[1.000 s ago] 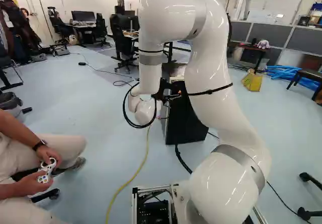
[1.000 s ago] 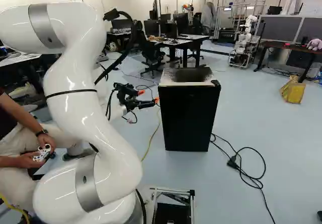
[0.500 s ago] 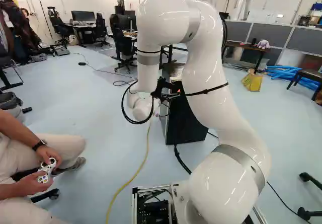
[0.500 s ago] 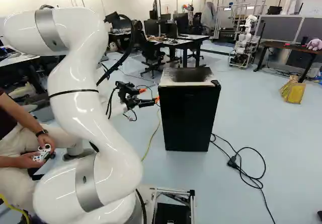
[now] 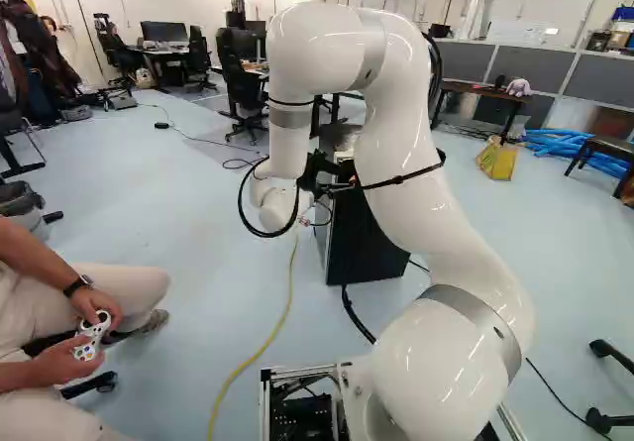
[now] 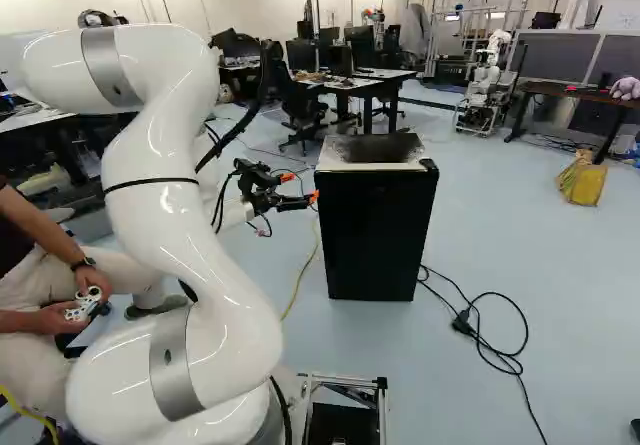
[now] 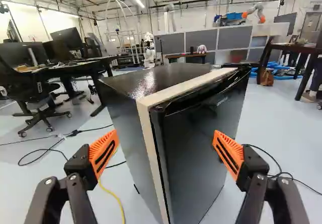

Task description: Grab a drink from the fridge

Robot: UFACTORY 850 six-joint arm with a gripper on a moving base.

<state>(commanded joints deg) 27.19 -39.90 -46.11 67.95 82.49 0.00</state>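
Observation:
At the near left edge of the black fridge stands my gripper, just beside its upper part in the right base view. In the wrist view the gripper is open, its orange pads wide apart. The fridge's corner, with the side wall, pale frame and closed black door, lies ahead between the fingers; I cannot tell whether a pad touches it. No drink is visible.
Black cables lie on the floor beside the fridge, a yellow cable to its other side. A seated person holds a controller near the arm. Desks and chairs, a yellow bag and another robot stand farther off.
The arm has bent lower at its upper joint, and the gripper has shifted slightly toward the fridge's edge. Fridge and base have stayed in place.

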